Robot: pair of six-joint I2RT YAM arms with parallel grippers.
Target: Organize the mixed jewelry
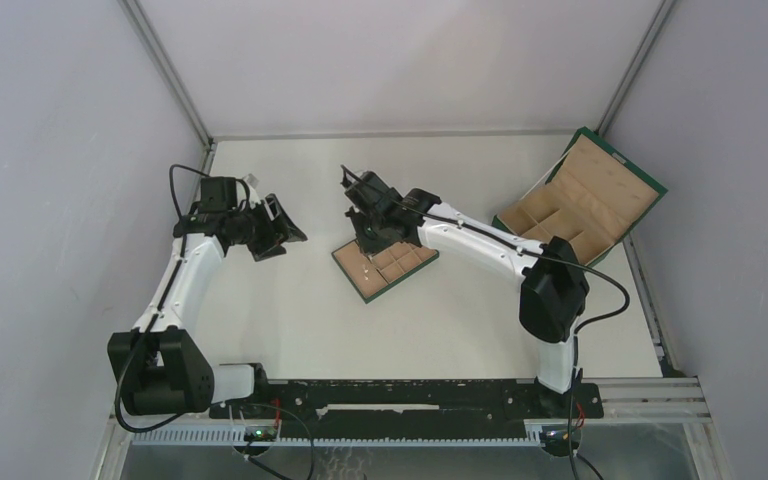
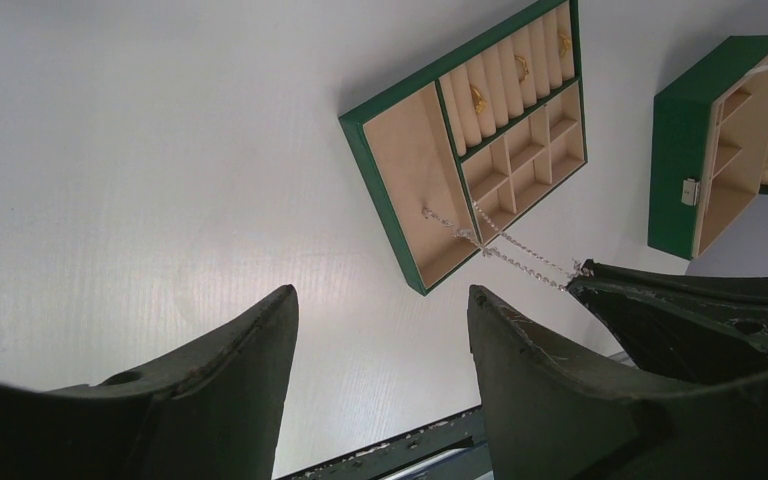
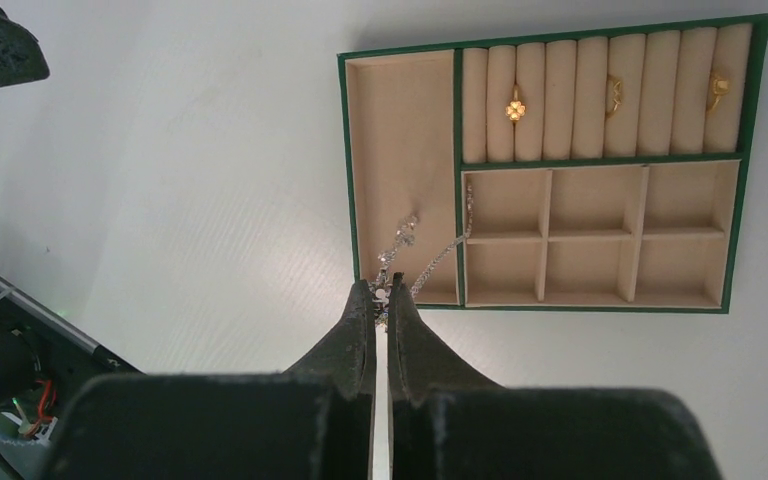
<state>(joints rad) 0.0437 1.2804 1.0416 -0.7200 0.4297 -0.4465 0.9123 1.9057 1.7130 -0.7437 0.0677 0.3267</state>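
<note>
On the white table (image 1: 290,310), the thin silvery chain (image 3: 438,258), trailed into the 9 o'clock slot of the tan green-edged tray (image 3: 342,150), is pinched by the right gripper (image 3: 381,300), left gripper (image 2: 382,295) apart; it could be dragged out if snagged.

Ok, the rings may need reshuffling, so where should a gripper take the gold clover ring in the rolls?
Take the gold clover ring by its head, probably: only that shows, the band being sunk in the slot between two ring rolls. Come from straight above, jaws closing along that slot.
</note>
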